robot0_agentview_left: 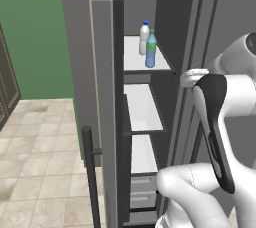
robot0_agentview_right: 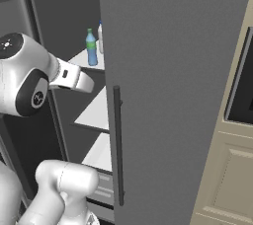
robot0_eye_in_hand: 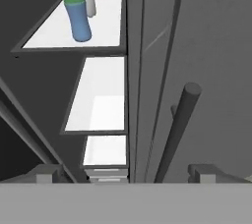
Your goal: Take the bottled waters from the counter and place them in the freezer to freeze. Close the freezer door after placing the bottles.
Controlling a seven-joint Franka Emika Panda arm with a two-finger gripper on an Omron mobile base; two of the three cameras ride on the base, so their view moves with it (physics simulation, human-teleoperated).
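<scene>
Standing together on the top white shelf (robot0_agentview_left: 142, 58) of the freezer (robot0_agentview_left: 170, 17), both bottles are already in: the green-capped blue bottle (robot0_agentview_left: 150, 49) sits just in front of the blue-capped whitish bottle (robot0_agentview_left: 144, 36), touching or nearly so. What looks left is shutting the freezer door (robot0_agentview_left: 102, 72), which stands wide open, its dark bar handle (robot0_agentview_left: 91, 172) low toward the tiled floor (robot0_agentview_left: 40, 162).

The pincer (robot0_eye_in_hand: 125, 173) hangs outside the compartment, its two fingertips (robot0_eye_in_hand: 47, 174) spread wide with nothing between them, so it's released and empty. The plain grey door's handle (robot0_eye_in_hand: 174, 134) runs right up between those tips in the hand view.

Risks now? The arm (robot0_agentview_left: 215, 117) is parked across the opening, so swinging the door could trap it. A hard slam might topple that upright pair. And that near handle belongs to the wrong door; grabbing it would achieve nothing.
</scene>
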